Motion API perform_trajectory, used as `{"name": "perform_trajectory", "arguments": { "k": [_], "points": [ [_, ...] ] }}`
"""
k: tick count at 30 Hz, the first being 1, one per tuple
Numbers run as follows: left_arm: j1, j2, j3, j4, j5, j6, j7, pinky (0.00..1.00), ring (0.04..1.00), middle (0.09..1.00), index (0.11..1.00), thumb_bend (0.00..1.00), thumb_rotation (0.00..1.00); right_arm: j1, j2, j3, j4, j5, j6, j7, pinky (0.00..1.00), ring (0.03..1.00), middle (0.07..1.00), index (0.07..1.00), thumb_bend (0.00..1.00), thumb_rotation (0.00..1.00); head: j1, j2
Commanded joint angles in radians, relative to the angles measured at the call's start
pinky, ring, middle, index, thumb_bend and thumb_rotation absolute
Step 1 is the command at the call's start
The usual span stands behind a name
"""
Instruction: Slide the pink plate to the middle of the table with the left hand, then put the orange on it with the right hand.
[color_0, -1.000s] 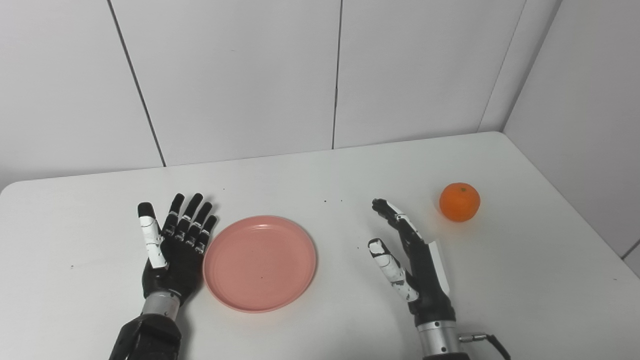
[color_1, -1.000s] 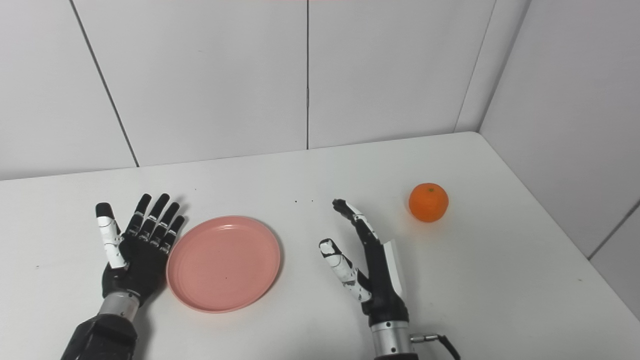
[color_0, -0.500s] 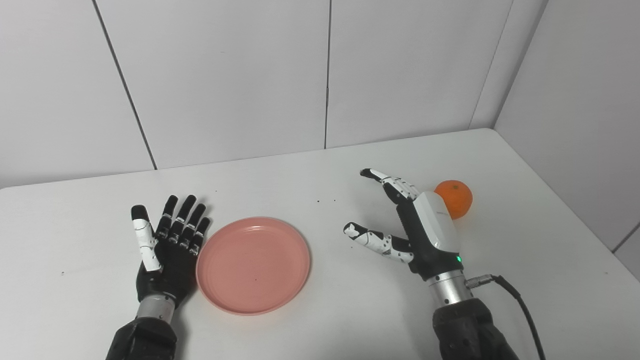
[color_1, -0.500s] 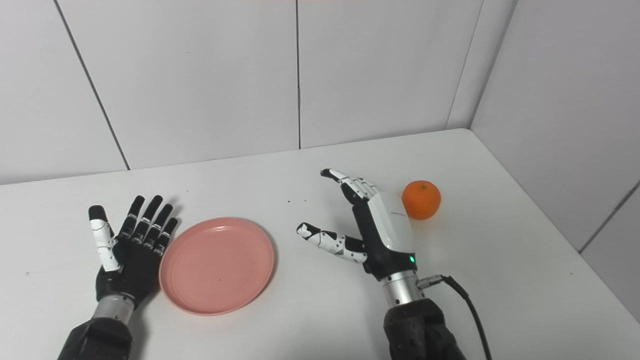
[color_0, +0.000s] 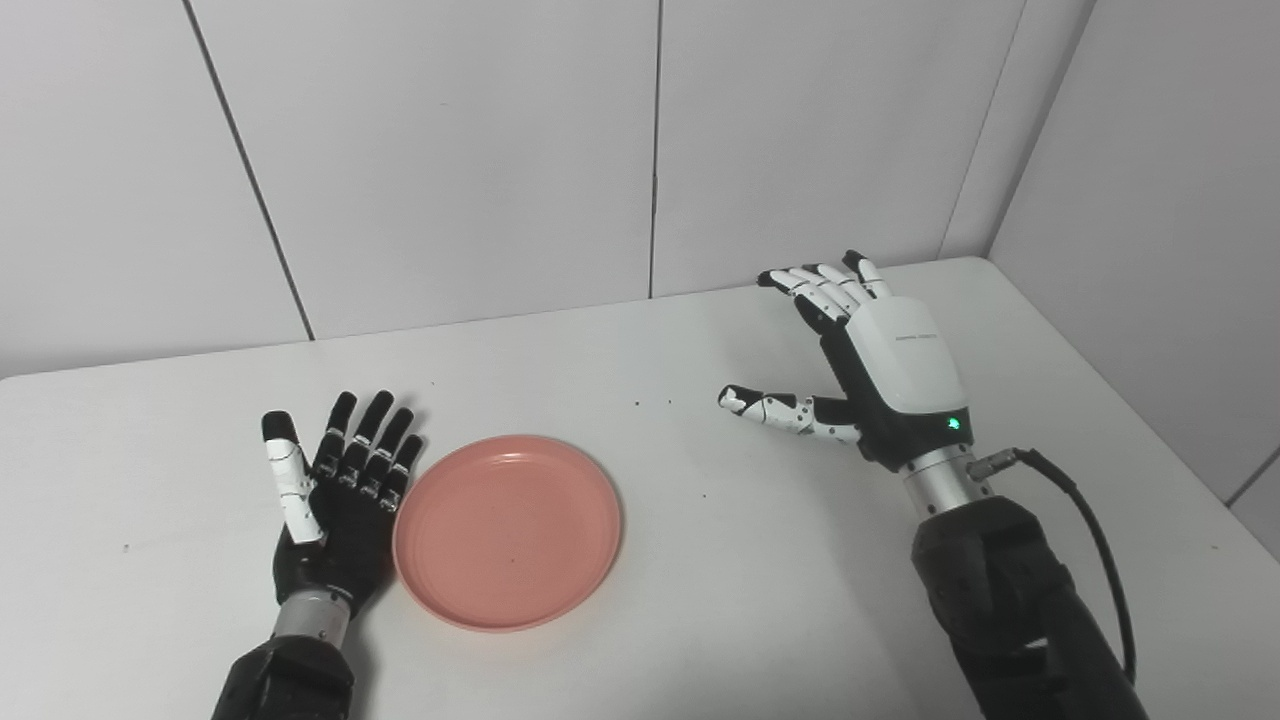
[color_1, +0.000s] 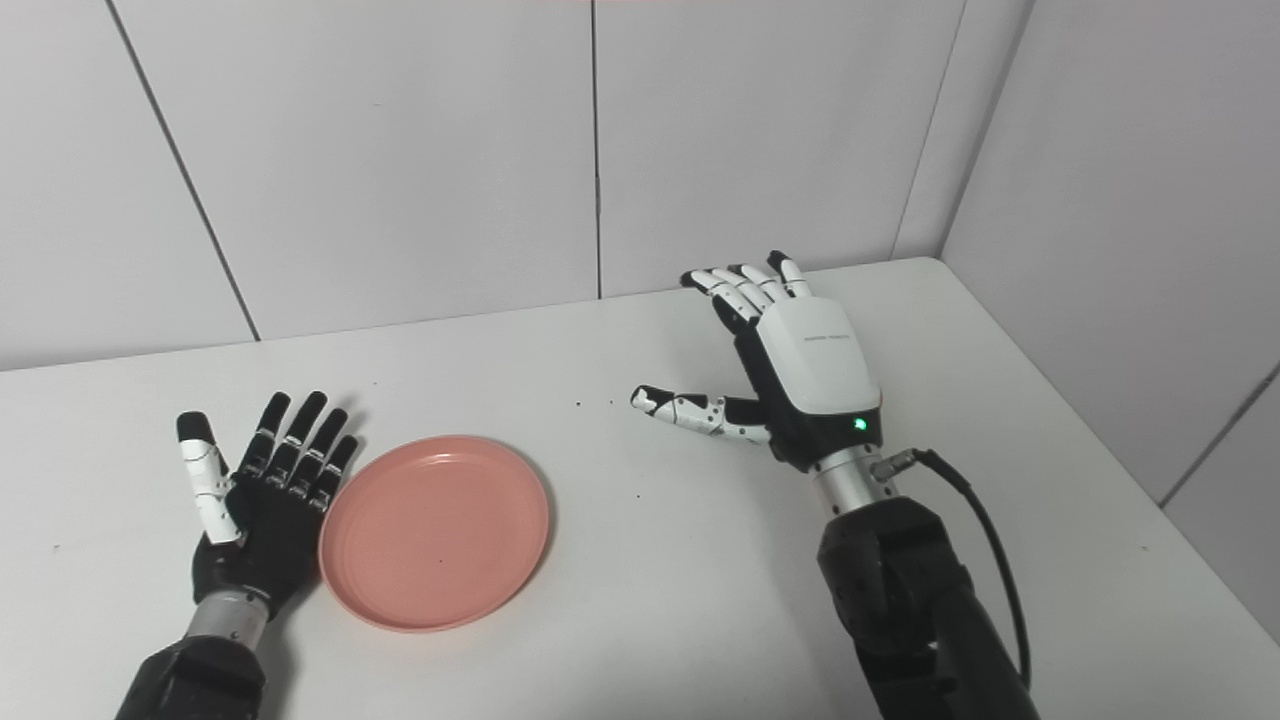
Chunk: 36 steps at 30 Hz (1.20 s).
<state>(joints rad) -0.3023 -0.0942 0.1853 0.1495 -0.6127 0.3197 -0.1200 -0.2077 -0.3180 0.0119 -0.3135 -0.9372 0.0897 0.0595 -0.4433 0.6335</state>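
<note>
The pink plate (color_0: 507, 530) lies flat on the white table (color_0: 700, 560), left of centre. My left hand (color_0: 340, 500) rests palm up, open, its edge against the plate's left rim. My right hand (color_0: 870, 365) hovers palm down over the right side of the table, open, fingers spread and thumb pointing left. The orange is hidden in both views, behind the right hand.
White wall panels (color_0: 450, 150) close off the back of the table, and another wall (color_0: 1150, 200) runs along its right side. A black cable (color_0: 1090, 530) loops from the right wrist.
My right hand has risen, turned palm down and moved forward and right over the orange, hiding it. The left hand and the plate have stayed put.
</note>
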Motion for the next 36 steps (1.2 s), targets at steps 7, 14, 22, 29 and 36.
{"name": "perform_trajectory", "arguments": {
  "k": [7, 14, 22, 29, 36],
  "points": [
    [0.008, 0.005, -0.001, 0.027, 0.014, 0.034, 0.017, 1.00, 0.942, 0.922, 0.986, 0.86, 0.77, -0.098, -0.098, -0.037, 0.078, 0.006, 0.019, -0.004, 0.91, 0.825, 0.796, 0.779, 0.84, 1.00, 0.000, -0.001],
    [0.010, 0.004, 0.001, 0.030, 0.019, 0.035, 0.019, 1.00, 0.941, 0.920, 0.982, 0.86, 0.76, -0.117, -0.142, -0.049, 0.126, 0.021, 0.007, -0.038, 0.89, 0.807, 0.780, 0.761, 0.86, 1.00, -0.002, -0.001],
    [0.012, 0.000, 0.002, 0.034, 0.016, 0.033, 0.017, 1.00, 0.937, 0.920, 0.976, 0.86, 0.76, -0.141, -0.173, -0.052, 0.194, 0.056, 0.008, -0.061, 0.87, 0.768, 0.765, 0.755, 0.87, 1.00, 0.001, -0.001],
    [0.014, -0.004, 0.003, 0.029, 0.019, 0.036, 0.025, 0.98, 0.932, 0.921, 0.973, 0.87, 0.75, -0.155, -0.184, -0.045, 0.243, 0.068, 0.037, -0.042, 0.84, 0.763, 0.771, 0.761, 0.88, 1.00, 0.002, 0.001],
    [0.015, -0.004, 0.007, 0.032, 0.012, 0.036, 0.021, 0.99, 0.936, 0.916, 0.973, 0.86, 0.74, -0.159, -0.193, -0.040, 0.299, 0.077, 0.029, -0.064, 0.78, 0.750, 0.760, 0.753, 0.88, 1.00, 0.001, 0.003]
  ]
}}
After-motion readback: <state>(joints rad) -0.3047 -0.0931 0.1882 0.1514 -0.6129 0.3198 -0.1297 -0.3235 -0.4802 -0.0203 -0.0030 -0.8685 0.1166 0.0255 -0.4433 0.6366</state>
